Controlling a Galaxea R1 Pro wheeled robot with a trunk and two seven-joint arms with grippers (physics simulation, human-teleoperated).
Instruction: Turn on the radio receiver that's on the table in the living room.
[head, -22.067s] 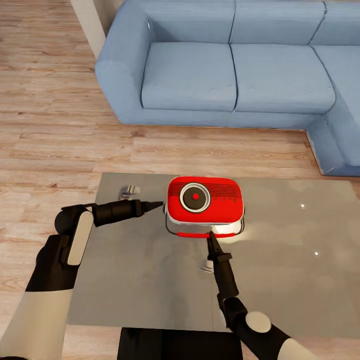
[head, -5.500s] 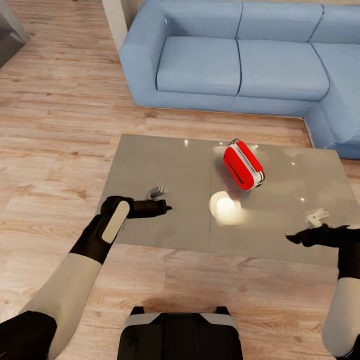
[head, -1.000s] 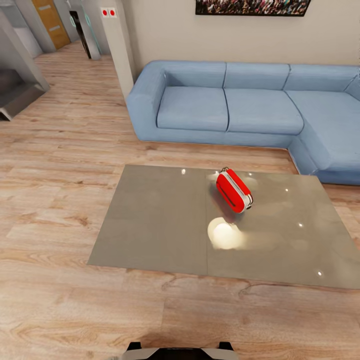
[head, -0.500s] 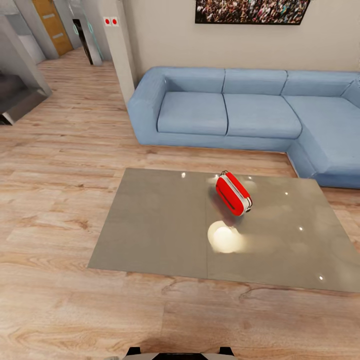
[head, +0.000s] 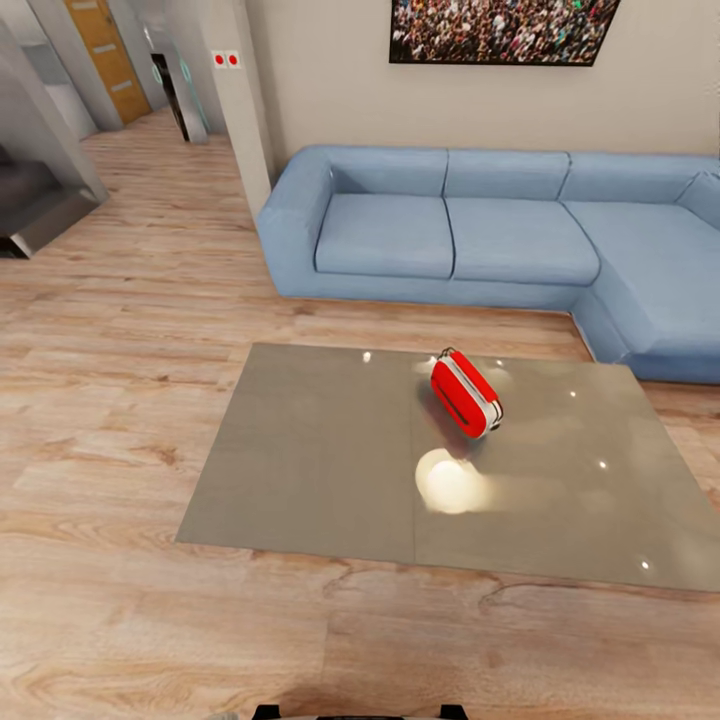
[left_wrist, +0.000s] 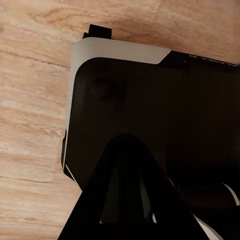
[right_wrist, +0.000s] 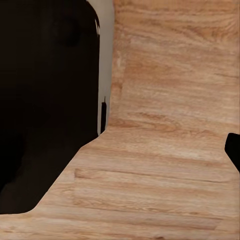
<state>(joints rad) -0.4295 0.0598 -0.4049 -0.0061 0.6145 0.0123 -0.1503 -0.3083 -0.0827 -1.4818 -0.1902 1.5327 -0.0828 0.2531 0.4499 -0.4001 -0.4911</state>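
The red radio receiver (head: 466, 393) stands on edge, tilted, on the far right half of the grey coffee-table surface (head: 310, 450) — just beyond a bright lamp reflection (head: 452, 482), with the blue L-shaped sofa (head: 480, 225) behind on the wood plank floor (head: 120, 330). Both wrist views face the robot's dark base (left_wrist: 165, 120) over the floor — I cannot tell how the left or right jaws stand.
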